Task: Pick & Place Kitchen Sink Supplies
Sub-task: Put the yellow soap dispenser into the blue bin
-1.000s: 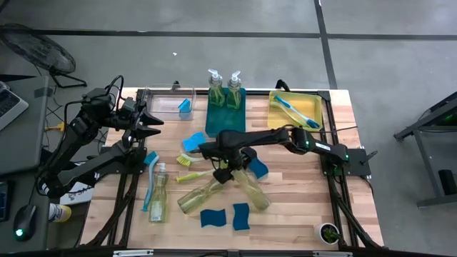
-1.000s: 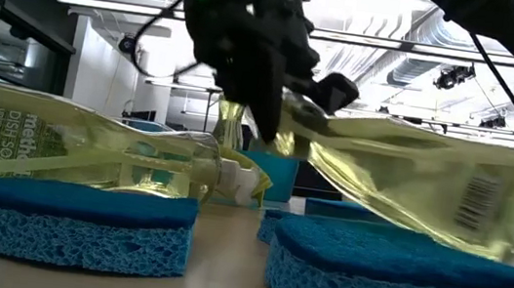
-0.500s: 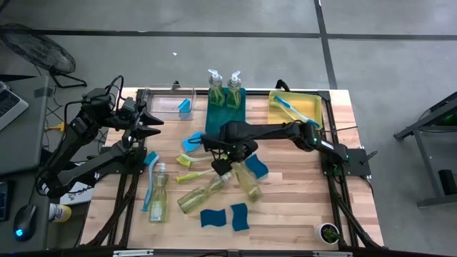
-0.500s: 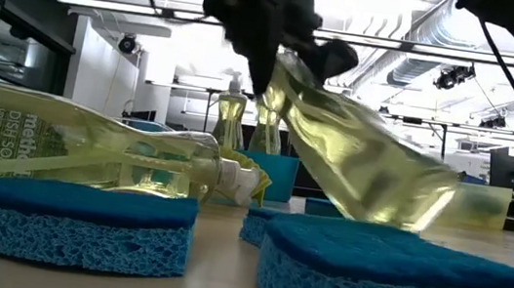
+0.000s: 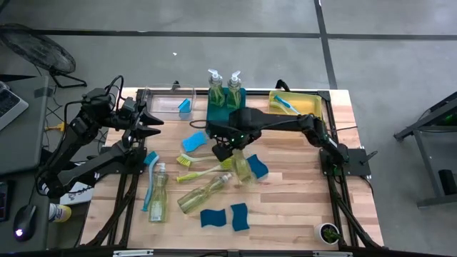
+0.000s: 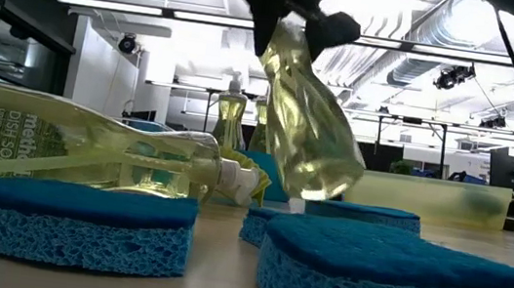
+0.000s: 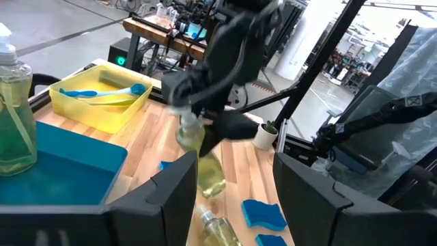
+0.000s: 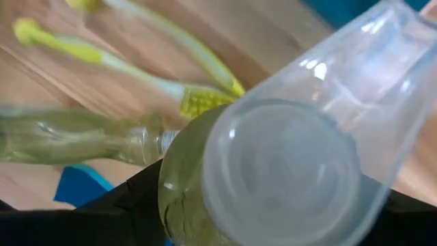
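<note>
Hanging from the right gripper [image 5: 227,148], a soap bottle [image 5: 241,165] clears the bench [image 5: 300,193], fingers clamped on its neck. At nine o'clock, the left gripper [image 5: 151,126] waits with fingers parted.

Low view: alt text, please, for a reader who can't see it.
The right gripper holds a soap bottle by its neck, hanging tilted above blue sponges. A second bottle lies on its side behind another sponge.
</note>
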Controlling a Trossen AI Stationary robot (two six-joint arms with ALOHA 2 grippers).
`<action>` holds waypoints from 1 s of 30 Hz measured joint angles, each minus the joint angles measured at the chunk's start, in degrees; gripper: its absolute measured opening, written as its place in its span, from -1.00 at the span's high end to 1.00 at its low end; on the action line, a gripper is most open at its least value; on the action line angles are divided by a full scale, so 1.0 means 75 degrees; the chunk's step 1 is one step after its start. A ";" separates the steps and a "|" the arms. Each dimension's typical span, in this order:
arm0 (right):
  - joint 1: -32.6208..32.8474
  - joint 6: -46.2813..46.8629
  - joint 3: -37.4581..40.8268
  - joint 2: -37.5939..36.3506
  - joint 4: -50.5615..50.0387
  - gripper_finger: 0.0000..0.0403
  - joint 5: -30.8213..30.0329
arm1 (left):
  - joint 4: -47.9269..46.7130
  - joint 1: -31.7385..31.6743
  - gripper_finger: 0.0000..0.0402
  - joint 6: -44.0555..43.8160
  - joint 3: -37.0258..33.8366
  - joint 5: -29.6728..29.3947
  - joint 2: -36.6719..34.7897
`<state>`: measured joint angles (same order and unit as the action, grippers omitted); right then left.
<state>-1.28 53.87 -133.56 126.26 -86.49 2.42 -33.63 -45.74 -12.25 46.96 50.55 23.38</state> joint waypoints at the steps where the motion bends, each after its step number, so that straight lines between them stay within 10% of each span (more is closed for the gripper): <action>1: -0.0027 0.0001 0.0000 -0.0094 0.0056 -0.38 -0.0095 | 0.0000 0.0002 0.06 0.0000 0.0000 -0.0001 0.0000; 18: -0.0807 -0.1182 0.0000 -0.1222 0.1944 -0.37 -0.2044 | 0.0006 0.0002 0.06 -0.0025 0.0000 -0.0030 0.0000; 30: -0.1942 -0.4530 0.0048 -0.1202 0.3045 -0.37 -0.0985 | 0.0012 0.0001 0.06 -0.0207 0.0000 -0.0440 0.0003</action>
<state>-15.85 19.89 -133.20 117.25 -63.65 -4.96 -33.54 -45.73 -13.80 46.96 47.25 23.40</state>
